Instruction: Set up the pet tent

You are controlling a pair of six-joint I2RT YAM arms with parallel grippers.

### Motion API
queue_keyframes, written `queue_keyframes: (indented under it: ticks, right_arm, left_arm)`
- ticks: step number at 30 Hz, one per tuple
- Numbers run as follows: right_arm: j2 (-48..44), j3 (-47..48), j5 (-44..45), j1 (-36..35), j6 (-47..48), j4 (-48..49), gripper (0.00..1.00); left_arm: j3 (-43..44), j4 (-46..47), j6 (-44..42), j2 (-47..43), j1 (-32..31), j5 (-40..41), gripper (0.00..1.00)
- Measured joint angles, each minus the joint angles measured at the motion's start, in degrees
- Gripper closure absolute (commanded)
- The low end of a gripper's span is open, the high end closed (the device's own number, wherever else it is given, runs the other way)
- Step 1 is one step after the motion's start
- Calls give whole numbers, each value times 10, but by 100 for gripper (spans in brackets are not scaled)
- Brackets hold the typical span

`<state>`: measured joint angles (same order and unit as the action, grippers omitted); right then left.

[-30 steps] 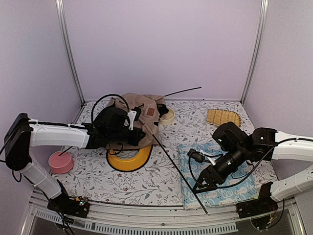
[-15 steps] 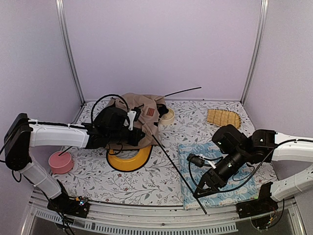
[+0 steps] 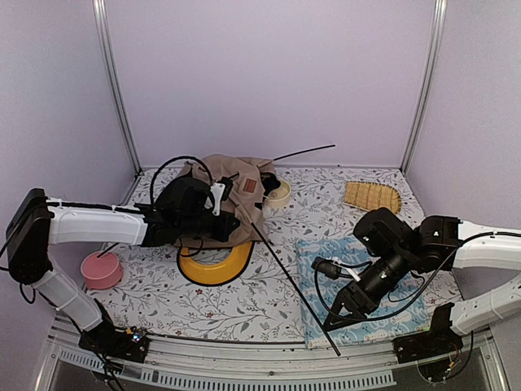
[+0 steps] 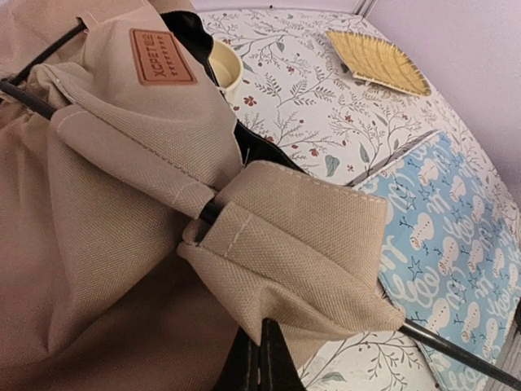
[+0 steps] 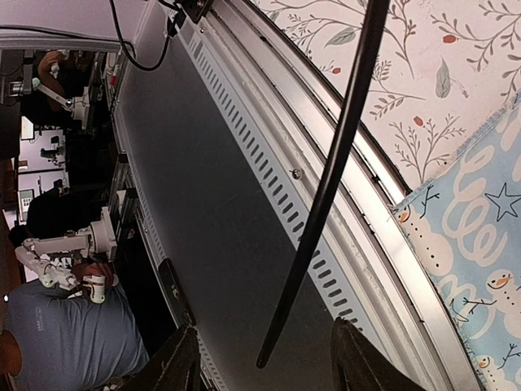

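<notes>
Now your right hand narrows, still open, around the thin black pole for a grasp; your left hand pinches the beige fabric tent.

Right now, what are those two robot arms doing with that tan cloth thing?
They are setting up a pet tent. The left gripper is pinched shut on its crumpled beige fabric. The right gripper has its jaws open around the free end of the tent's long black pole, by the table's front edge, not gripping it yet.
</notes>
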<state>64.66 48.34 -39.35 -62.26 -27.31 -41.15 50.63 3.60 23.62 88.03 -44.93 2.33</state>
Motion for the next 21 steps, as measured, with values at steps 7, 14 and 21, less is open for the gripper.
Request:
queue_keyframes:
  ticks: [7, 14, 21]
  right_arm:
    - [-2, -8, 0, -12, -14, 13, 49]
    - [9, -45, 2, -30, -41, 48, 56]
    - [18, -55, 3, -42, -59, 73, 73]
  left_arm:
    - [0, 2, 0, 0, 2, -4, 100]
    - [0, 2, 0, 0, 4, -7, 100]
    - [0, 3, 0, 0, 6, -12, 100]
